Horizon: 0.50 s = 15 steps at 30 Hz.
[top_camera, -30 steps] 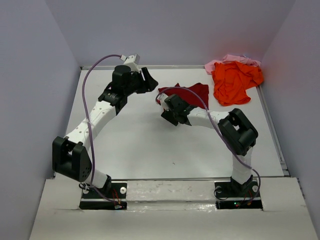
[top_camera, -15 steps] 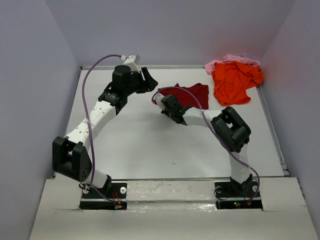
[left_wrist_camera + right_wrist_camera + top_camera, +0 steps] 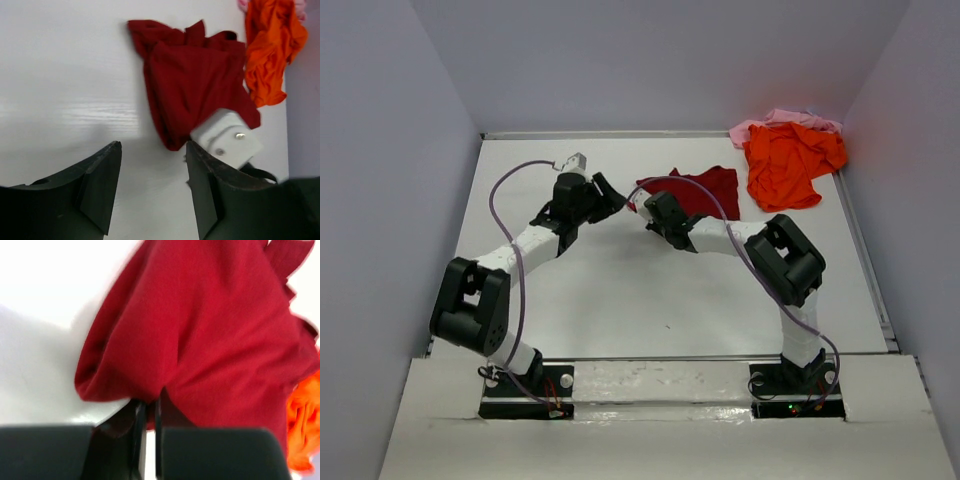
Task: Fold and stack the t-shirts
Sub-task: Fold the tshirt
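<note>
Before you, three t-shirts lie unfolded at the far side of the table (image 3: 620,290). The maroon t-shirt (image 3: 695,190) sits crumpled near the middle, its near-left corner pinched in the closed right gripper (image 3: 148,409). Just beside it, in the far right corner, the orange t-shirt (image 3: 788,165) sprawls rumpled, lying over the pale pink t-shirt (image 3: 782,118) (only its far edge shows), which is bunched against the back wall.
</note>
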### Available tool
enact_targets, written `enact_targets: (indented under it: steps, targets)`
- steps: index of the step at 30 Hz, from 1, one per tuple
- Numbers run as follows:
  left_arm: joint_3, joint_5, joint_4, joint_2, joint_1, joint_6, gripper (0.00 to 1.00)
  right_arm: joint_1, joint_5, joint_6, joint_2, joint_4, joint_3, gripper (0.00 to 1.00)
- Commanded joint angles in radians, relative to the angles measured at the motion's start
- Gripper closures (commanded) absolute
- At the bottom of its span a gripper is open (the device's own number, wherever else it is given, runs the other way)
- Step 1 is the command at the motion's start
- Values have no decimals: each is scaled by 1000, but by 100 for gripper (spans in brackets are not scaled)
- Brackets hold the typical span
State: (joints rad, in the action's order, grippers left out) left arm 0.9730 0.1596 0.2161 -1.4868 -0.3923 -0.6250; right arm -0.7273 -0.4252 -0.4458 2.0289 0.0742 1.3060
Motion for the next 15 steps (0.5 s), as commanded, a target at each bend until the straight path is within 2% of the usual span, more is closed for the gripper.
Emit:
enact_targets:
  steps: [1, 5, 6, 9, 11, 15]
  targets:
    - [-143, 64, 192, -79, 4, -140, 36, 3, 23, 33, -71, -25, -10, 100]
    - [-200, 84, 304, -148, 4, -185, 35, 3, 5, 41, -84, -24, -2, 100]
    - [-198, 89, 331, -164, 1, -188, 27, 3, 8, 42, -87, -22, -2, 100]
    - [-189, 98, 356, -199, -5, -190, 21, 3, 16, 48, -99, -22, -7, 100]
    - [-180, 103, 374, -219, -11, -193, 13, 3, 17, 55, -108, -24, -8, 100]
    - [-186, 106, 428, -240, -16, -199, 9, 3, 25, 64, -124, -5, -5, 100]
